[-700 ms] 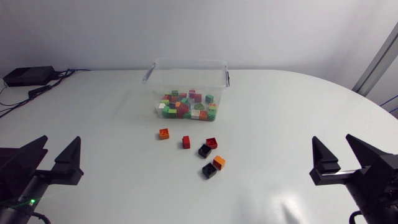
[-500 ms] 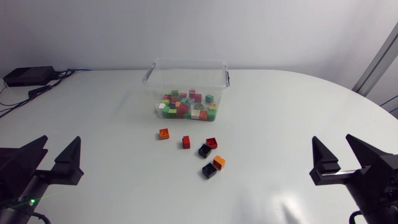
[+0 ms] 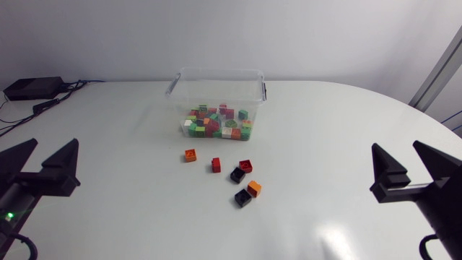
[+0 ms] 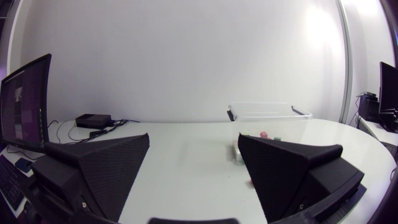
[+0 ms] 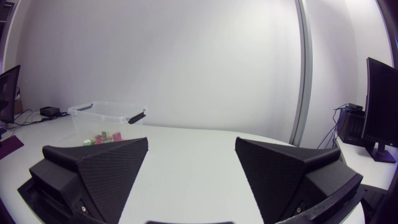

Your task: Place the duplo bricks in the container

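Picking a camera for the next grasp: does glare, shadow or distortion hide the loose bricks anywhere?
Head view: one glare patch on the table, clear of the loose bricks; shadows soft. Left wrist view: fisheye bends wall lines, left gripper covers most loose bricks. Right wrist view: container visible, loose bricks not.

1. This looks like a robotics lab or test room.
2. The matte black wedge-fingered left gripper point(image 3: 52, 144) at the head view's lower left and the matching right gripper point(image 3: 397, 146) at its lower right flank a broad white round-edged table point(image 3: 346, 137).
3. A flat black electronics box point(image 3: 32, 87) with thin black cables point(image 3: 52, 104) sits at the table's upper left.
4. A clear plastic container point(image 3: 216, 92) and small coloured plastic bricks point(image 3: 243, 198) lie mid-table.
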`<action>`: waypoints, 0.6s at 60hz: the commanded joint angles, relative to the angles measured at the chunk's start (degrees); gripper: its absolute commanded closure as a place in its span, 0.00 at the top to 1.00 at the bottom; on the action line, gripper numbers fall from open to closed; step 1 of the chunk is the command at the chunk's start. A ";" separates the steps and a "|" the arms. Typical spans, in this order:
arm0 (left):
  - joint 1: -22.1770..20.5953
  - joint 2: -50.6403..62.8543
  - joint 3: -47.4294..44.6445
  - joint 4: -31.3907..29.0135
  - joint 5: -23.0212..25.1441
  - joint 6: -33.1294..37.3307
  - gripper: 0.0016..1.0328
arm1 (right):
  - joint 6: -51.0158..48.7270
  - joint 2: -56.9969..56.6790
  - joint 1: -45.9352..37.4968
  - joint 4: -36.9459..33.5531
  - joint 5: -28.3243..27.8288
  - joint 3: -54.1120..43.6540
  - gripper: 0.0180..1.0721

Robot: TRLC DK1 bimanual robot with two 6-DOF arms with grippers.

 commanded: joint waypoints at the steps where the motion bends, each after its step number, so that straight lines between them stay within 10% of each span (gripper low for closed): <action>1: -0.35 4.81 5.05 -0.62 0.56 -0.68 0.96 | -0.57 6.80 0.97 0.19 -0.19 5.51 0.96; 36: -11.25 55.52 31.42 -9.32 2.67 10.65 0.89 | -0.75 41.95 8.17 -9.83 -0.36 25.99 0.96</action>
